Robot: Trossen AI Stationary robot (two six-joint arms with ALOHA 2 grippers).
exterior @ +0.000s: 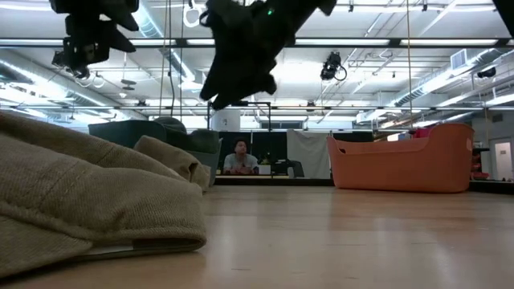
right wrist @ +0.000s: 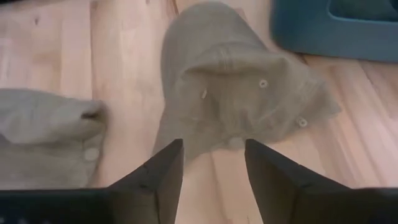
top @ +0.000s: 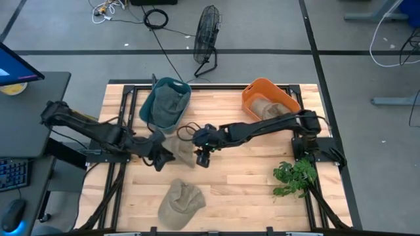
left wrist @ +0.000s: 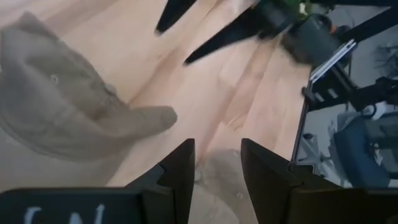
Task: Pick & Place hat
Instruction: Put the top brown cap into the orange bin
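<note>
We are judging the job partly done: one dark grey-green hat (top: 165,105) is lying in the teal bin (top: 185,88) at the far left, another (top: 264,109) in the orange bin (top: 252,88) at the far right. Two are waiting on the wooden table (top: 249,177): a cap (top: 182,203) at the near edge and a hat (top: 180,149) in the middle. Our left gripper (top: 159,159) and right gripper (top: 202,157) are hovering on either side of that middle hat, both spread open and holding nothing.
</note>
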